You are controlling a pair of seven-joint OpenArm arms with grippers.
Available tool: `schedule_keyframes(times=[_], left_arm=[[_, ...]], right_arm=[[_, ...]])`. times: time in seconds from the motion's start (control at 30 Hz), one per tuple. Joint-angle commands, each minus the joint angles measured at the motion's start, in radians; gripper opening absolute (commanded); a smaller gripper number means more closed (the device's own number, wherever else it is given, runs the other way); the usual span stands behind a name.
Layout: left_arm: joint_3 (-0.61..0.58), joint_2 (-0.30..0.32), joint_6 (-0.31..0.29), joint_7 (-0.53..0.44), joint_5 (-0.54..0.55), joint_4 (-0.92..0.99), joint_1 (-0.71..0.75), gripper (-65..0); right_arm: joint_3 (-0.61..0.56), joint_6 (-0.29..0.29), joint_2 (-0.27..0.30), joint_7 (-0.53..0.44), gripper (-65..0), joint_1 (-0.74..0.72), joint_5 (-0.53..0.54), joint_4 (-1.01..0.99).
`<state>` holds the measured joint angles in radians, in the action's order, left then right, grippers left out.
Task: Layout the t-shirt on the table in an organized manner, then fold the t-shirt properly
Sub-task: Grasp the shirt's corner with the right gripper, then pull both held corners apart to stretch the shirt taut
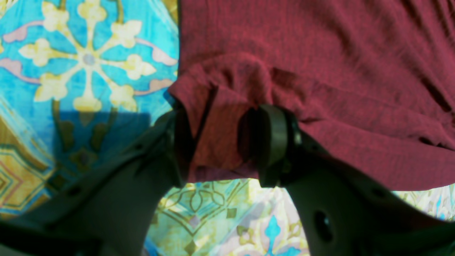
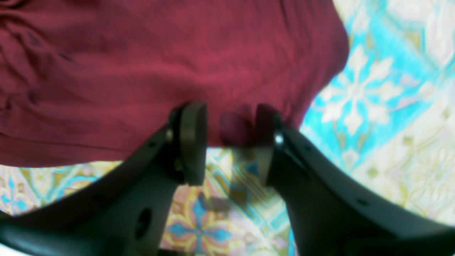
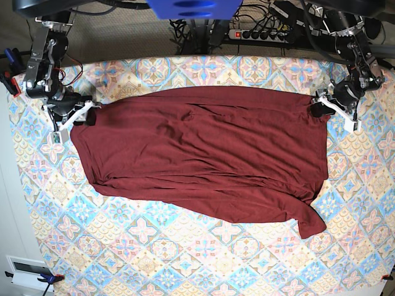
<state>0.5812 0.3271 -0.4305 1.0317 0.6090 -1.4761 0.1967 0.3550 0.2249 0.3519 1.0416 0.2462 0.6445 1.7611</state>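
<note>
— Where is the t-shirt point(image 3: 203, 154) lying?

— It is lying spread across the middle of the table point(image 3: 185, 259), long axis running side to side, from one arm across to the other. The near edge is slanting, with one corner trailing down toward the front on the side of the left arm.

— Is it lying flat?

— Mostly. Shallow creases are running along its length, and the far edge is sitting fairly straight.

— What is the left gripper point(image 1: 224, 142) doing?

— Its jaws are standing wide, with a bunched fold of the maroon cloth sitting between them, at the shirt's far corner. Whether the fingers are pressing it, I cannot tell.

— And the right gripper point(image 2: 231, 142)?

— Jaws are also standing apart, at the opposite far corner. A small lump of cloth edge is sitting against one finger; patterned tablecloth is showing through the gap.
</note>
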Motion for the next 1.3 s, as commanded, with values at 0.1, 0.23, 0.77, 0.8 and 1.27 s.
schedule_keyframes(times=[0.1,0.23,0.77,0.8,1.27], left_arm=[[0.001,0.010,0.012,0.023,-0.028,-0.004,0.004,-35.6],[0.001,0.011,0.012,0.023,-0.028,-0.005,0.004,-35.6],[0.001,0.013,0.012,0.023,-0.030,-0.005,0.001,-35.6],[0.001,0.023,0.012,0.023,-0.030,-0.005,0.002,-35.6],[0.001,0.031,0.012,0.023,-0.030,-0.004,-0.003,-35.6]], right_arm=[[0.040,0.000,0.017,-0.017,-43.0,-0.012,0.007,-0.034],[0.086,0.000,0.017,-0.019,-42.9,-0.014,0.007,-0.089],[0.092,0.037,0.014,-0.021,-43.0,-0.032,0.011,-0.169],[0.088,0.070,0.014,-0.021,-43.1,-0.043,0.011,-0.169],[-0.053,0.110,0.014,-0.047,-43.2,-0.150,0.007,-0.171]])
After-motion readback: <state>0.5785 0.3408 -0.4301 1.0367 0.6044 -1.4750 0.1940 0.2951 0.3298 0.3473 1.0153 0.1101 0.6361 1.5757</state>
